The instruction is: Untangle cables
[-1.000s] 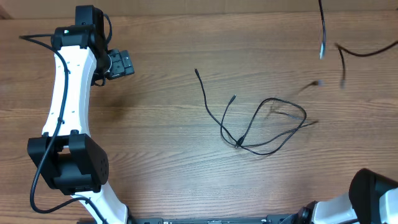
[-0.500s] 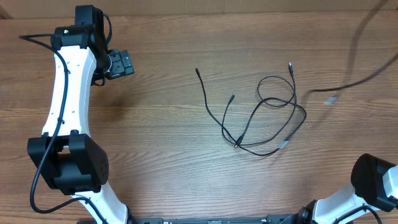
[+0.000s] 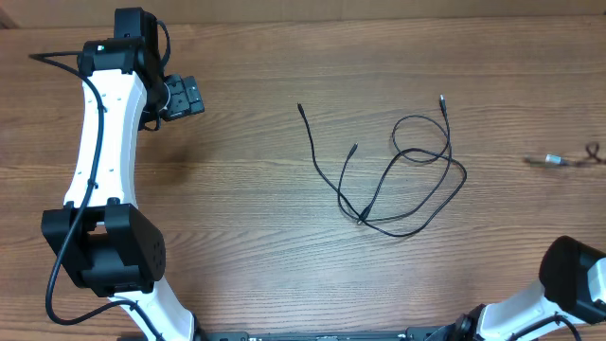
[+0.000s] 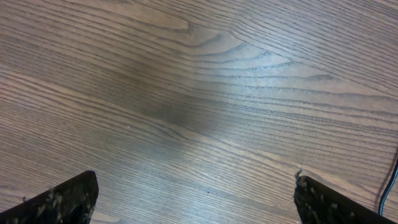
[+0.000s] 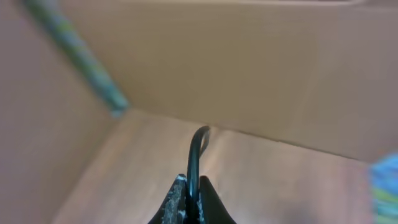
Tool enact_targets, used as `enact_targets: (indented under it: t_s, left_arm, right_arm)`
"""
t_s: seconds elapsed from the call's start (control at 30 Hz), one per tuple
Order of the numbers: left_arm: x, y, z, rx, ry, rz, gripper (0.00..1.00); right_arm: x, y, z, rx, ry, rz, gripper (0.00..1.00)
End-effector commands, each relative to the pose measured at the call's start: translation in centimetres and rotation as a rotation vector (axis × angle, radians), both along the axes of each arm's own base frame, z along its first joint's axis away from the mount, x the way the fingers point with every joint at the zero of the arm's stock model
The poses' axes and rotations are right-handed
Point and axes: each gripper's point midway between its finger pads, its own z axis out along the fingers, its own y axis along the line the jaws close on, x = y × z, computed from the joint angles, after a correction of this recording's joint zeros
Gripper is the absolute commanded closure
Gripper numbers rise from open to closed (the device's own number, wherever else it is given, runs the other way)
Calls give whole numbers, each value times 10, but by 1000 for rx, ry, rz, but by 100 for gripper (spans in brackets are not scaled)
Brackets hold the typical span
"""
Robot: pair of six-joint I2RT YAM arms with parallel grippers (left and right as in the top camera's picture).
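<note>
Cables (image 3: 364,218): thin black tangle of loops lying flat on the table (image 3: 265,256), well apart from the left jaws, out beyond their tips.
Silver plug (image 3: 553,159): on a separate strand, farther from the left jaws than the tangle.
Left gripper (image 3: 185,98): jaws spread wide, wood grain showing between them.
Right gripper (image 5: 191,186): jaws pressed together, pinching a black cable (image 5: 195,149) that arches up out of the tips.

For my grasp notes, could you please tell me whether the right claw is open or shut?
Shut. In the right wrist view, the right claw has its jaws pressed together on a thin black cable.
</note>
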Motion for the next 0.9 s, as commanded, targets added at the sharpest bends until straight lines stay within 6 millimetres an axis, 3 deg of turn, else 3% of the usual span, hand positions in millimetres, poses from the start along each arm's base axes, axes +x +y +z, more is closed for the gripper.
enact_targets:
  t_s: [0.0, 0.23, 0.4, 0.6, 0.8, 0.83, 0.87]
  left_arm:
    - [3, -1, -1, 3, 0, 7, 0]
    - [3, -1, -1, 3, 0, 7, 0]
    - [3, -1, -2, 3, 0, 7, 0]
    - [3, -1, -1, 3, 0, 7, 0]
    - [3, -1, -1, 3, 0, 7, 0]
    - [3, -1, -2, 3, 0, 7, 0]
    - [3, -1, -1, 3, 0, 7, 0]
  right_arm:
    - [-33, -35, -6, -13, 46, -165, 96]
    - [-91, -91, -52, 143, 94, -358, 96]
    - [-111, -123, -90, 255, 83, -411, 96]
    - [-125, -146, -164, 458, 83, -431, 95]
    - [-126, -150, -229, 607, 87, -420, 71]
    - [-126, -149, -237, 625, 89, -417, 65]
    - [-125, -148, -244, 641, 93, -414, 50]
